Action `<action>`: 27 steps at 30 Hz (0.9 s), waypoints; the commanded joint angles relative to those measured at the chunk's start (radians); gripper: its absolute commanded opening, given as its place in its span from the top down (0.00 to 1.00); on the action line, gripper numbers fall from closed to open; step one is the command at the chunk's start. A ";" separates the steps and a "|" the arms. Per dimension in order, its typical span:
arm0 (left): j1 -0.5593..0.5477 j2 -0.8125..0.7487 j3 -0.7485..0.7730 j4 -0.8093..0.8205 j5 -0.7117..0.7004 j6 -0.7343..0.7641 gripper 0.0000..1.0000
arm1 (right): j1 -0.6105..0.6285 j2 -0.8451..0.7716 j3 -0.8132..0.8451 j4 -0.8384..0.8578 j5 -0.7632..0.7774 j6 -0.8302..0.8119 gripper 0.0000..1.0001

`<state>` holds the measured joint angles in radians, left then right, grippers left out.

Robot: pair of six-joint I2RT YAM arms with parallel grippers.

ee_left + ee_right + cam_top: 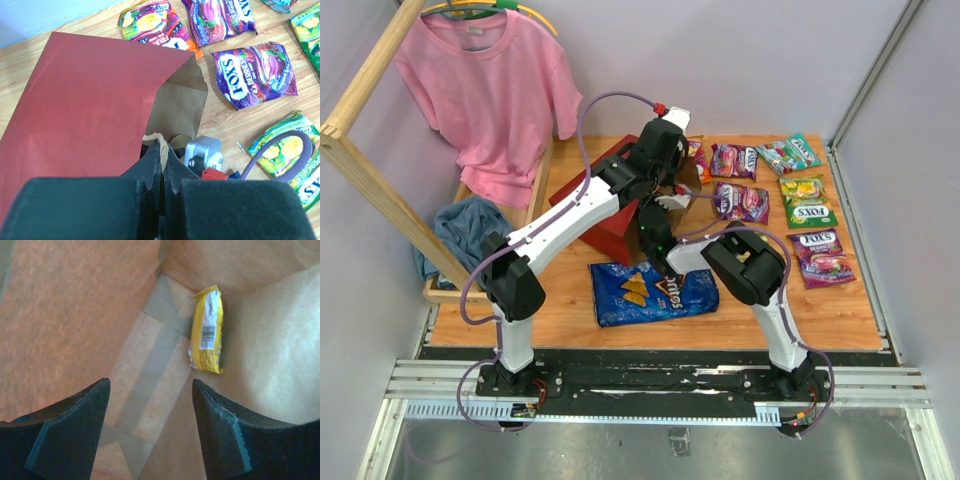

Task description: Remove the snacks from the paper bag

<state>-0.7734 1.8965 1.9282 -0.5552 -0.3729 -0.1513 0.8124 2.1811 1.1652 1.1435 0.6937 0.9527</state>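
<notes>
The dark red paper bag (603, 218) lies on its side, mouth toward the right. My left gripper (162, 146) is shut on the brown rim of the paper bag (85, 100) and holds the mouth open; it also shows from above (667, 188). My right gripper (150, 385) is open and empty inside the bag, short of its bottom. A small yellow candy bar (207, 330) lies just ahead of its right finger. The blue Doritos bag (652, 292) lies in front of the paper bag. Several Fox's packets (741, 201) lie on the table to the right.
A pink T-shirt (488, 95) hangs on a wooden rack (360, 165) at the back left, with blue cloth (468, 228) below it. A purple Fox's packet (255, 72) and a green one (290, 150) lie close to the bag's mouth. Grey walls bound the table.
</notes>
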 commanded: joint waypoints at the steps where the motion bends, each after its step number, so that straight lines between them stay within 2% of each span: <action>1: 0.002 -0.037 0.008 0.018 -0.012 0.000 1.00 | -0.038 0.062 0.096 -0.094 0.027 0.087 0.32; 8: 0.008 -0.045 0.010 0.017 -0.013 0.010 1.00 | -0.075 0.105 0.109 -0.157 0.019 0.192 0.31; 16: 0.009 -0.085 -0.003 0.020 -0.001 0.009 1.00 | -0.130 0.227 0.183 -0.050 -0.185 0.254 0.32; 27: 0.008 -0.130 -0.029 0.012 0.036 0.001 1.00 | -0.152 0.257 0.362 -0.391 -0.180 0.269 0.31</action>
<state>-0.7681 1.8141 1.9160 -0.5571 -0.3588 -0.1505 0.6792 2.4145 1.4681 0.9218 0.5152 1.1938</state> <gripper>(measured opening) 0.019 0.686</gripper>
